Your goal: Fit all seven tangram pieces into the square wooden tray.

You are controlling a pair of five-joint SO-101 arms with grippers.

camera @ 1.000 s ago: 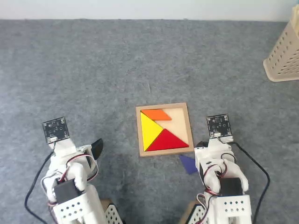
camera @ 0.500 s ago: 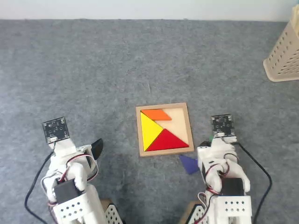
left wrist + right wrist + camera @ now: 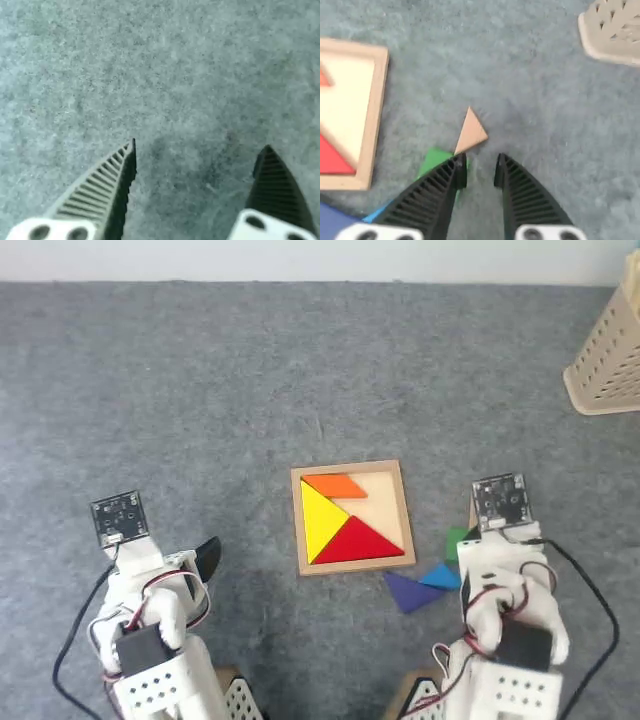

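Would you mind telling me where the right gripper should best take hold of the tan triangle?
Probably across its two free slanted edges, coming straight down: the tan triangle lies flat on the carpet, and one corner meets the green piece.

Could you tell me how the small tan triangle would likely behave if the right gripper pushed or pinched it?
The tan triangle looks like thin, flat wood, so it is probably stiff and light. Lying flat on the grey mat, it should not roll or tip, though the fuzzy surface may drag it. Its slanted edges could slip from a pinch.
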